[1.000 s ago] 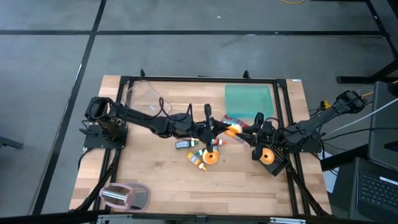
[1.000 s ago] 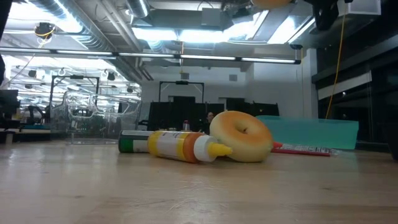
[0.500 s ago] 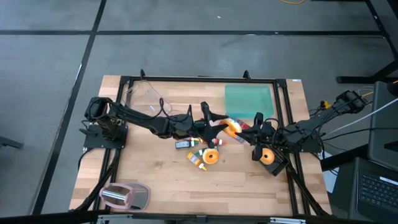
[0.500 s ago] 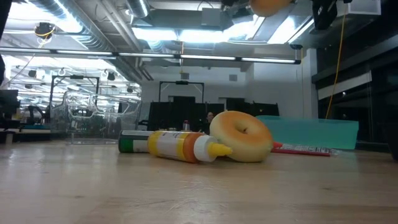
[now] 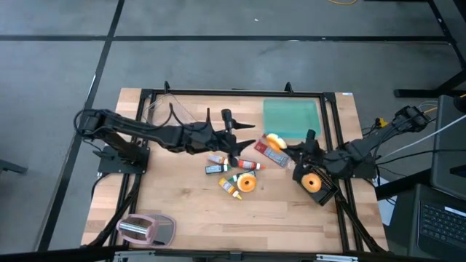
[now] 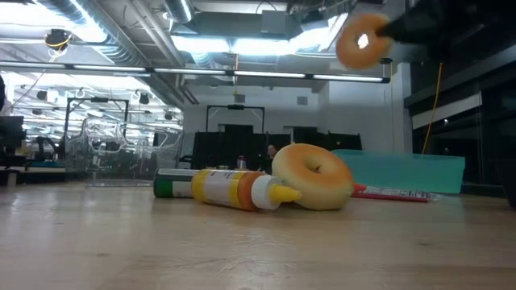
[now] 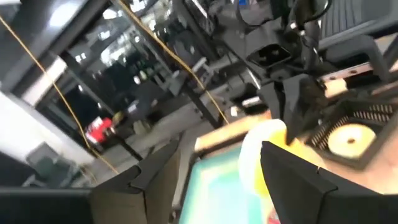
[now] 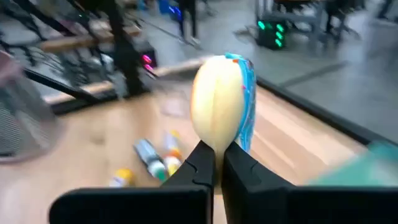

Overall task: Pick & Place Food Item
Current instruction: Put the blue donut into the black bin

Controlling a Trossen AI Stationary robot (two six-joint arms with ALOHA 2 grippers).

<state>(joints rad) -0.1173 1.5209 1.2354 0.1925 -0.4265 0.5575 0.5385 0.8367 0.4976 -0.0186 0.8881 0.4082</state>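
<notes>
Wooden table (image 5: 189,211), clear plastic container (image 5: 162,113) at back left, pink-grey object (image 5: 145,229) front left

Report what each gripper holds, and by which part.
The right gripper pinches a donut by its rim, lifted off the table. The left gripper is open, holding nothing.

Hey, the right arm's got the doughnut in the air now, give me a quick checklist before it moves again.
1. Right gripper shut on the yellow ring-shaped doughnut: ok.
2. Doughnut lifted above the wooden table: ok, the low view shows it high in the air.
3. Left gripper open and apart from the doughnut: ok.
4. Depth of grip: cannot tell; the fingers pinch only the ring's edge.
5. Flat teal tray beside the held doughnut, nothing seen on it: ok.
6. Second doughnut and yellow sauce bottle lie apart from both grippers: ok.
</notes>
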